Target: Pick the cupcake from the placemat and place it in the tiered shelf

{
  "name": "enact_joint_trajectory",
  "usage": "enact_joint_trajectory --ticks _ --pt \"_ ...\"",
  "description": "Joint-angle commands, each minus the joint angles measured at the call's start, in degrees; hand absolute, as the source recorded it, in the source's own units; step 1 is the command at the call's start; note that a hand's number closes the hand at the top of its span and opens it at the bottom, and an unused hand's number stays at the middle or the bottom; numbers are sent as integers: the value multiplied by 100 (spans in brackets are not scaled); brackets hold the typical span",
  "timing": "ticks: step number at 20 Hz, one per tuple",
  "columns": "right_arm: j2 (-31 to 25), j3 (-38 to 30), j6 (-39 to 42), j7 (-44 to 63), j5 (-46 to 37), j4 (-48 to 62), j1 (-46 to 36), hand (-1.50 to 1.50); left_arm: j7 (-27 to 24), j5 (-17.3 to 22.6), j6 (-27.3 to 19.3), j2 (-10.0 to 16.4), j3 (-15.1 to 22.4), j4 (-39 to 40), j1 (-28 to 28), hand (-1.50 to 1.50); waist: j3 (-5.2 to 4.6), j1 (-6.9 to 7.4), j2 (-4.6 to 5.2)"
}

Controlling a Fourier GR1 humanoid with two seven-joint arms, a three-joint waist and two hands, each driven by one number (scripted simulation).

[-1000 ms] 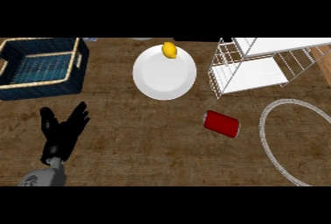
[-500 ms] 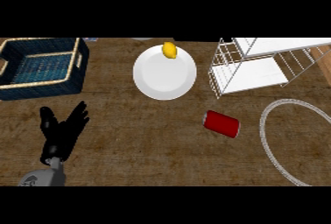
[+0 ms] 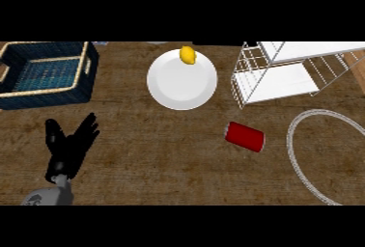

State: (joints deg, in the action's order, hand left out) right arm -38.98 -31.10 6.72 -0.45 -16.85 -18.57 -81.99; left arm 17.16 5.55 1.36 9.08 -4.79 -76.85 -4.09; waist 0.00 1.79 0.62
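Note:
A small red object (image 3: pixel 245 136) lies on the brown counter, just left of a round placemat (image 3: pixel 290 144) that shows as a grey ring at the right edge. It is outside the ring, and it is a can on its side, not the cupcake. The white wire tiered shelf (image 3: pixel 281 83) stands at the back right, its white shelves bare. My left hand (image 3: pixel 68 147) rests open at the lower left, fingers up, far from the red object. My right hand shows in no view.
A white plate (image 3: pixel 182 82) sits at the back centre with a yellow fruit (image 3: pixel 188 54) on its far rim. A dark blue woven basket (image 3: pixel 88 72) with a tan rim stands at the back left.

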Motion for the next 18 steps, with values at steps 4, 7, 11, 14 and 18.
enact_joint_trajectory --ticks 4,7,11,14,18 --pt "-900 -285 -607 201 60 95 182 -150 -195 60 158 119 -96 -24 140 0 3 8 22" --pt "-1177 -584 -790 419 297 209 130 -150 -166 -110 -159 -107 -4 34 29 0 5 -3 22" --pt "-1802 -907 -177 254 576 519 600 -150 38 -47 -99 -94 33 -127 -36 0 19 28 52" --pt "-2039 -927 225 128 607 621 753 -150 -229 -10 52 -66 -2 57 42 0 18 88 75" --pt "-2460 -1084 928 -74 765 762 1105 -150 -10 16 -10 -80 0 -98 -12 0 33 97 85"
